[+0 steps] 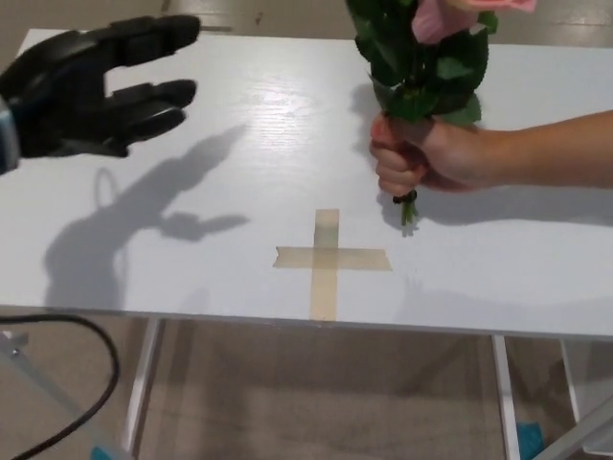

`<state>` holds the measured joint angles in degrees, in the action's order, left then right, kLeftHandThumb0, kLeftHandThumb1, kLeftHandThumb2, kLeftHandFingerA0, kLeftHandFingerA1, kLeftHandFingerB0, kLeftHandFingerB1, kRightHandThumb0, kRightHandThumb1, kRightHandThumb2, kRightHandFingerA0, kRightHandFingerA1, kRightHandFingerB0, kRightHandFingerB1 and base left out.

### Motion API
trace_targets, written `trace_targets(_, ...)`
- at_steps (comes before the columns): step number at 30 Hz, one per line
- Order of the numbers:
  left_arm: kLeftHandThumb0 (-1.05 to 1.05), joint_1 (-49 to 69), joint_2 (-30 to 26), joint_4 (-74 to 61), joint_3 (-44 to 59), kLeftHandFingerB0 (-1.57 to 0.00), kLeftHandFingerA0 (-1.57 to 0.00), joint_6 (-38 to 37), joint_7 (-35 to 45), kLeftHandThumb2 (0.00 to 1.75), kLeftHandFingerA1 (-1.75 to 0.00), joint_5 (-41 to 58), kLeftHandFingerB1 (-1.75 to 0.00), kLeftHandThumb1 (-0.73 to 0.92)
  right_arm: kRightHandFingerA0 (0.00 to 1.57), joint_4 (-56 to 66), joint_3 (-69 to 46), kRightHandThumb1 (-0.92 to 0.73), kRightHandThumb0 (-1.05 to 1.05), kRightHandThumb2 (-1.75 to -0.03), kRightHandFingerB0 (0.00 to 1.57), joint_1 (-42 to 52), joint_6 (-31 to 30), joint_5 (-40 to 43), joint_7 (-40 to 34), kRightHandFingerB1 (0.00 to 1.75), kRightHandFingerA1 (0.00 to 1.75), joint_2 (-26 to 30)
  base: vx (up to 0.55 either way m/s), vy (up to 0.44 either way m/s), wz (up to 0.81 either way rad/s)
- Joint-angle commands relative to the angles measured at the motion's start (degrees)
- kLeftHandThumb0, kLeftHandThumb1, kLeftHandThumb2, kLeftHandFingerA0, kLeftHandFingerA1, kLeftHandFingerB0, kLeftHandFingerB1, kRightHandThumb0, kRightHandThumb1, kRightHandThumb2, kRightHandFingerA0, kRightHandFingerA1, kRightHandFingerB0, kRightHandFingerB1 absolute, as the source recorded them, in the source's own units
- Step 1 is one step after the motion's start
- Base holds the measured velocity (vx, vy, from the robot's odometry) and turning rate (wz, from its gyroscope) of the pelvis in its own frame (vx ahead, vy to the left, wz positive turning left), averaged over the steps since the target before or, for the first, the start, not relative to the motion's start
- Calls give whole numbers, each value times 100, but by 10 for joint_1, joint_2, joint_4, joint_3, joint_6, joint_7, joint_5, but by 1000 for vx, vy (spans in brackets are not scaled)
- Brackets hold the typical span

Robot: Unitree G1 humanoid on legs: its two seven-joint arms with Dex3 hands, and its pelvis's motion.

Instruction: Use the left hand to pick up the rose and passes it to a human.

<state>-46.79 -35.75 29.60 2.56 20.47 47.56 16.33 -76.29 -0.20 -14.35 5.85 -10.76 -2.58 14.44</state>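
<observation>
No readable text, labels, brands or numbers anywhere in frame. Only sign-like mark: a cross of beige masking tape [328, 259] stuck on the white tabletop [239, 192], lower centre of the frame; tape is blank, nothing printed on it.
</observation>
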Motion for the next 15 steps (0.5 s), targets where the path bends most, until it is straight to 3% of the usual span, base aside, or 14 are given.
trace_targets(1,-34,151,-46,-191,66,0,0,-13,15,84,-46,28,-48,22,64,-5,2,-72,-36,-62,53,8,-7,-3,6,39,42,2,0,0,0)
trace_targets(4,-34,160,-44,-208,72,0,0,-4,12,84,-46,27,-48,22,64,-5,2,-72,-36,-62,53,8,-7,-3,6,39,42,2,0,0,0)
trace_targets(5,-50,260,-54,-295,125,-31,-42,-38,43,56,-38,53,-31,50,64,-6,3,-72,-36,-62,52,10,-7,-5,6,38,42,4,0,0,0)
trace_targets(8,-47,372,-53,-388,183,-36,-46,-51,78,56,-40,84,-32,51,64,-7,4,-72,-36,-62,52,21,-7,-6,7,38,42,4,0,0,0)
trace_targets(12,-47,386,-51,-405,191,-36,-46,-44,76,56,-40,87,-32,51,64,-7,4,-72,-36,-62,52,21,-7,-6,7,38,42,4,0,0,0)
trace_targets(13,-41,487,-38,-463,241,-41,-49,-51,119,56,-41,125,-34,53,63,-8,4,-72,-36,-62,52,22,-9,-6,6,38,42,4,0,0,0)
trace_targets(15,-36,562,-23,-498,268,-42,-51,-56,151,56,-43,149,-35,53,63,-9,4,-72,-36,-62,52,35,-7,-6,5,38,42,4,0,0,0)
